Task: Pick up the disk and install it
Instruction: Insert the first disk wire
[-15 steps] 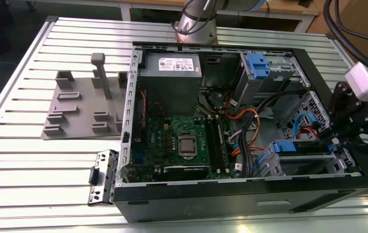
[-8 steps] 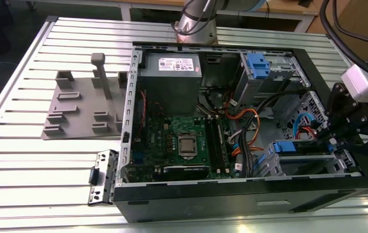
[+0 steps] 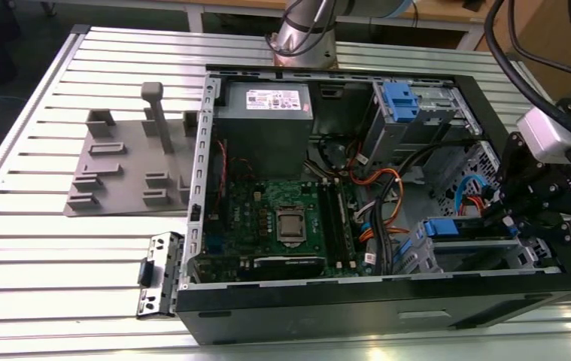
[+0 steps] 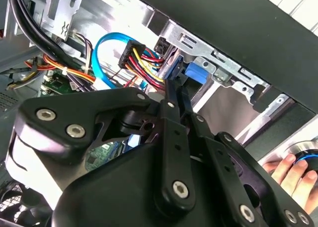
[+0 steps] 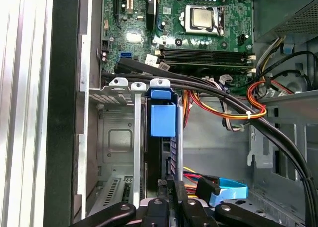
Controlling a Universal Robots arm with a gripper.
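Black computer case point(image 3: 365, 308) on a silver ribbed table point(image 3: 44, 286). Green motherboard point(image 3: 285, 218); grey power supply point(image 3: 263, 120) bearing a white sticker. Disk carrier point(image 5: 163, 118) blue. Cable bundle point(image 5: 238, 108) orange, red, yellow and black. Gripper point(image 4: 171, 95) black. Grey fixture plate point(image 3: 125, 169).

No readable print except "DELL" on the motherboard, not even on the power supply's white sticker point(image 3: 277, 98).

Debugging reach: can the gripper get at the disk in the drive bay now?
Likely yes. The gripper sits right against the disk in the drive bay; the black cables cross past its far end, not between them.
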